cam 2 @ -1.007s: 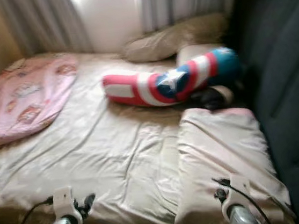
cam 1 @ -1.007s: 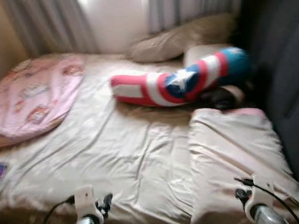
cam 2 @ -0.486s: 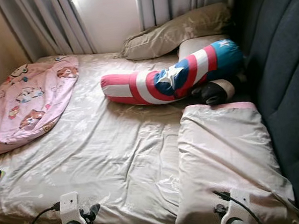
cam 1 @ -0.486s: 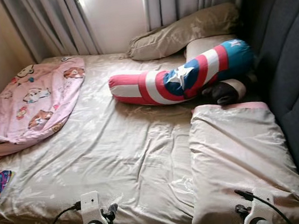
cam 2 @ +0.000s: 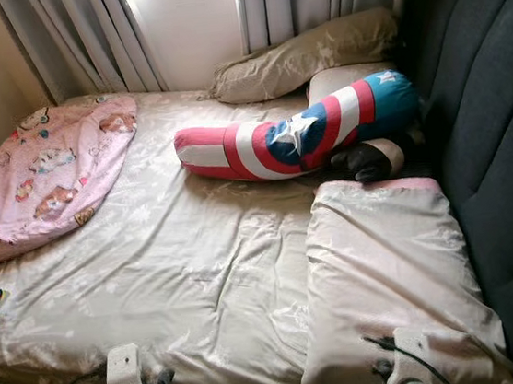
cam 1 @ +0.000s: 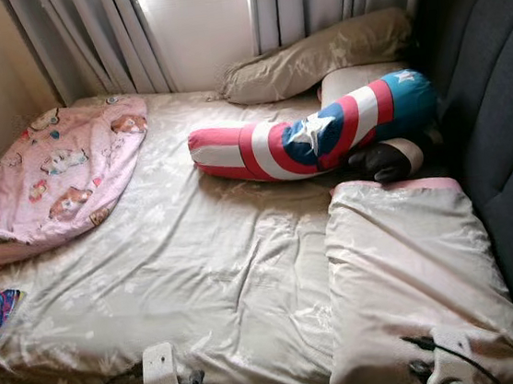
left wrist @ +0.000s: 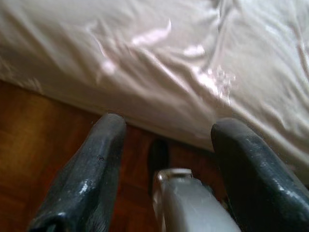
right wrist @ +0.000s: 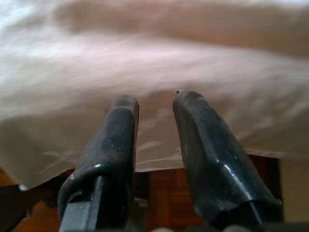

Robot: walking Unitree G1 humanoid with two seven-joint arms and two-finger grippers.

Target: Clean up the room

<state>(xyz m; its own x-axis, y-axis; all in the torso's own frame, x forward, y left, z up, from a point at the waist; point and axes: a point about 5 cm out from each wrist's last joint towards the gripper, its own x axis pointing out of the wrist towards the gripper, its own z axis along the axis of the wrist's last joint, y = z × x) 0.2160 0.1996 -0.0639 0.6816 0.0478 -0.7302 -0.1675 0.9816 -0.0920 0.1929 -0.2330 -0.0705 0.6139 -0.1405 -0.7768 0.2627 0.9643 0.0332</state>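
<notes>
Left gripper: fingers spread wide, holding nothing, low at the bed's near edge.
Right gripper: fingers slightly parted, holding nothing, before the bed's overhanging sheet.
Bed: beige, rumpled.
Folded blanket: on the bed's near right.
Pink quilt: bed's left side.
Striped bolster: across the bed's far middle.
Pillow: bed's far end, under curtains.

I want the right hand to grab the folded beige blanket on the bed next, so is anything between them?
Nothing visible is. The right hand, fingers apart and empty, sits at the near edge of the bed directly facing the folded beige blanket. The striped bolster pillow lies beyond the blanket, out of the path.
</notes>
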